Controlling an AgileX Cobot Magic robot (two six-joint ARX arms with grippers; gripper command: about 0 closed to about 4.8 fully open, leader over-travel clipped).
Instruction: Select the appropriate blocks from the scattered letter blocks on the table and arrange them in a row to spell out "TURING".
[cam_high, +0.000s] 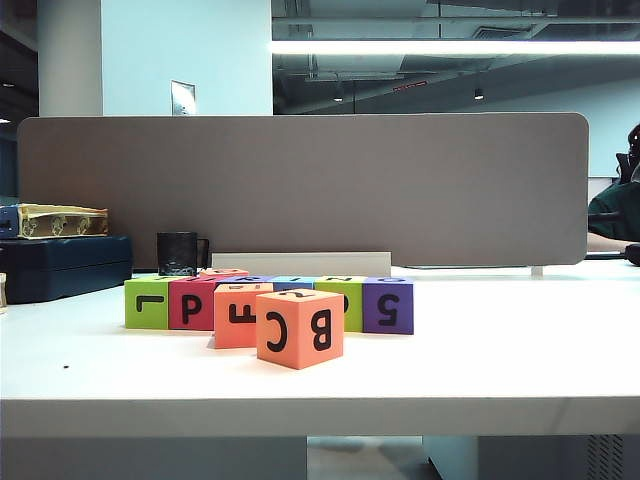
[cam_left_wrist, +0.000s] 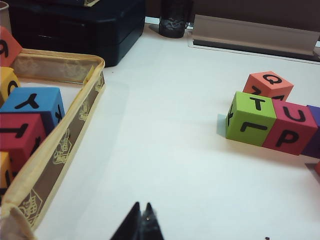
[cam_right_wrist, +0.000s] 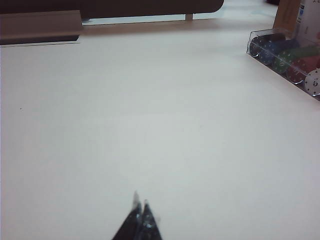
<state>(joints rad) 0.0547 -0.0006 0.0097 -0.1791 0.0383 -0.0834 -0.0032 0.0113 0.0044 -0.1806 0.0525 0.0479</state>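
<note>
The left gripper (cam_left_wrist: 141, 220) shows only its dark fingertips, pressed together with nothing between them, hanging low over a bare stretch of the wide white table (cam_left_wrist: 165, 150), well apart from any block. The right gripper (cam_right_wrist: 140, 215) is likewise drawn together and empty, over bare tabletop far from the row. Outward from the left gripper, the row of foam letter blocks (cam_high: 270, 303) stands near the middle of the table: a lime green cube (cam_left_wrist: 250, 118) with T on top touches a magenta cube (cam_left_wrist: 291, 126) with U on top, and in the exterior view the row runs on through a blue cube (cam_high: 292, 283) and a second lime green cube (cam_high: 348, 300) to a purple cube (cam_high: 388, 305) at its right end. Two orange foam cubes, one marked F (cam_high: 238, 316) and one marked C and B (cam_high: 299, 327), sit in front of the row and hide its middle. A tan-rimmed fabric tray (cam_left_wrist: 60, 150) of spare cubes lies to the left. With both arms clear and idle, the arranging looks finished or nearly so; the top letters in the middle cannot be read here. Any next move would call for checking that spelling and leaving the row undisturbed.
</note>
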